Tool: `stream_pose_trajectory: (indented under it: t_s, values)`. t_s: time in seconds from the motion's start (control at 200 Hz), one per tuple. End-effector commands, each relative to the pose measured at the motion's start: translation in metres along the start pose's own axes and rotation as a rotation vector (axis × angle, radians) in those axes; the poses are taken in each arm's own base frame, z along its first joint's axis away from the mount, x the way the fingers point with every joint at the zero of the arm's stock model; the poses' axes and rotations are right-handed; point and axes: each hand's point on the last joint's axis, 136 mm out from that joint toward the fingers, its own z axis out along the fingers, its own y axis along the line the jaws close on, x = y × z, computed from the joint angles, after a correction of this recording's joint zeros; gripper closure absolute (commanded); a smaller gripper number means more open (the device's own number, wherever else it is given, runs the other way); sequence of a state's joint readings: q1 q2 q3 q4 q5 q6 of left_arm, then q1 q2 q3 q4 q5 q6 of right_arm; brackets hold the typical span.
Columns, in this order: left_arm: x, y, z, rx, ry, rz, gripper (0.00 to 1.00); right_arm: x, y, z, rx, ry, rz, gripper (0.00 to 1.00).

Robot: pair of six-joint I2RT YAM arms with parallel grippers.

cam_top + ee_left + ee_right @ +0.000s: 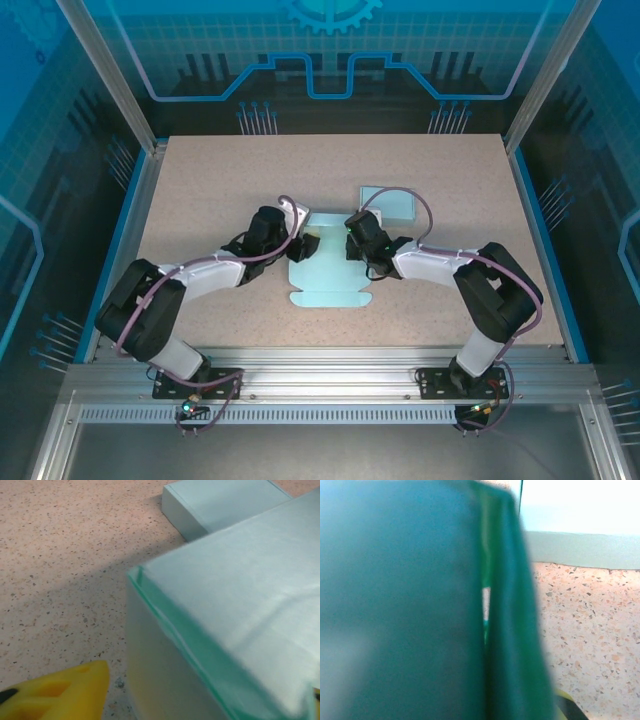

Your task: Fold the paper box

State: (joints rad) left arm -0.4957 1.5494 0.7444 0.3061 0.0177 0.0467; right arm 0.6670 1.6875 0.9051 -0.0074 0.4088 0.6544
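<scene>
Left fingers (pixel 60 692): width unclear; right fingers (pixel 351 240): closed | pale teal paper box blank (pixel 325 285), long axis near-far | speckled beige worktop (pixel 210 190)

Top view: bright, even, sharp.
Left wrist: shadow across counter (pixel 60 580); paper box (pixel 240 605) slightly soft.
Right wrist: paper box heavily blurred, probably too close.

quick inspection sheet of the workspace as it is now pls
surface: speckled beige tabletop, no marks seen
job's things: pale teal paper box at centre, partly folded, near flap flat; second folded box behind it
clutter: nothing seen
grippers: left gripper jaws apart astride a raised wall; right gripper jaws shut at the box's right side, hold unclear
cables: purple cables along both arms
surroundings: aluminium frame, blue panels
</scene>
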Motion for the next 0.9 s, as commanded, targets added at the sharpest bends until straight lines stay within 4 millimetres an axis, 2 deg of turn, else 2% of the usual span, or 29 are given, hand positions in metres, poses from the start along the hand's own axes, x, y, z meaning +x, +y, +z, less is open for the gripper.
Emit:
stream_pose_trajectory:
  t_s: [0.0, 0.14, 0.295, 0.565, 0.77, 0.896]
  values:
    - [-0.02, 0.008, 0.005, -0.054, -0.057, 0.037, 0.46, -0.009, 0.011, 0.0, -0.031, -0.018, 0.0, 1.0]
    - [-0.023, 0.014, 0.01, -0.102, -0.074, 0.046, 0.56, -0.008, 0.015, 0.0, -0.038, -0.014, -0.005, 1.0]
    - [-0.026, 0.023, 0.017, -0.198, -0.092, 0.034, 0.82, -0.007, 0.02, 0.0, -0.038, -0.011, -0.003, 1.0]
    - [-0.026, 0.046, 0.02, -0.436, -0.127, -0.07, 0.82, -0.003, 0.025, 0.007, 0.014, 0.006, 0.039, 1.0]
    - [-0.019, 0.081, 0.015, -0.68, -0.16, -0.177, 0.82, 0.004, 0.027, 0.008, 0.114, 0.014, 0.075, 1.0]
    - [-0.015, 0.091, 0.013, -0.762, -0.15, -0.208, 0.8, 0.009, 0.033, 0.01, 0.11, 0.022, 0.091, 1.0]
